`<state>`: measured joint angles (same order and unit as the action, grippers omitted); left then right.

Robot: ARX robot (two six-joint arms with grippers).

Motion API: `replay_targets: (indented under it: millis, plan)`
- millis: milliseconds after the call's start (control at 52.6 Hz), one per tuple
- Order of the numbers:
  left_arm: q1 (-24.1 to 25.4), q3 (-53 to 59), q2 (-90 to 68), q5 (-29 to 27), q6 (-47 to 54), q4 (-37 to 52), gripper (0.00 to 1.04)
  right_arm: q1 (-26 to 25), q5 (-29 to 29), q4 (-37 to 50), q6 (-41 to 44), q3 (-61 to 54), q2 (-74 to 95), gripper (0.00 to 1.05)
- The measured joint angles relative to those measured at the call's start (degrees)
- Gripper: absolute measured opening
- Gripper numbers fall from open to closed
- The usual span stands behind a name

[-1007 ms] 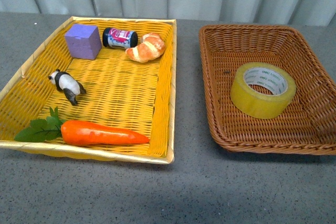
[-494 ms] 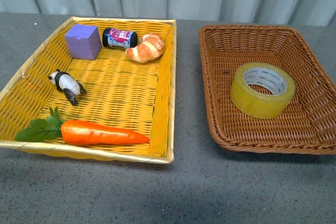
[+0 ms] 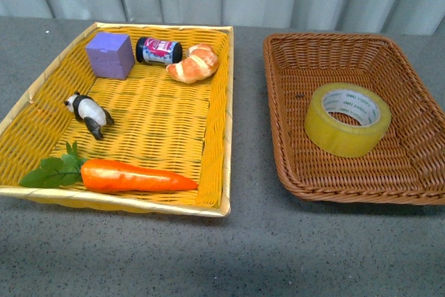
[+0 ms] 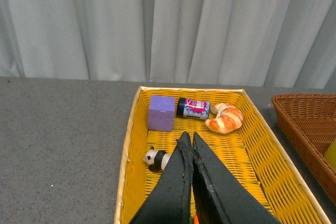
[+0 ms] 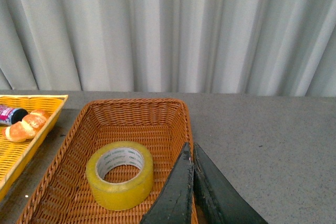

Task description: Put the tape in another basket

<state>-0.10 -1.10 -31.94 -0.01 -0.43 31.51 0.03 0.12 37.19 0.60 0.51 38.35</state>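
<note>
Nothing has budged since the earlier frames, as far as I can see. Tape [image 3: 348,119] lies flat inside the brown basket [image 3: 290,52], hole facing up, while the yellow basket [image 3: 221,109] holds the toys. Left hand [image 4: 189,141] and right hand [image 5: 190,152] both have their fingers pressed together, gripping nothing. My guess: the roll is light, stiff and a bit slick outside, so pinching one wall through the core, one finger inside, one outside, looks safest.

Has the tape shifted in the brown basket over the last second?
No. The tape sits at the same spot against the brown basket weave, lying flat, untouched.
</note>
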Motion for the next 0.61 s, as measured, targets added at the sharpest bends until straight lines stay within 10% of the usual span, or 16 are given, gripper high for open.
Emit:
replay_targets:
  millis: [608]
  plan:
    - [0.0,0.04,17.33,0.0,0.02,-16.66,0.04,0.0,-0.02,-19.17,0.0,-0.22,-20.5,0.01]
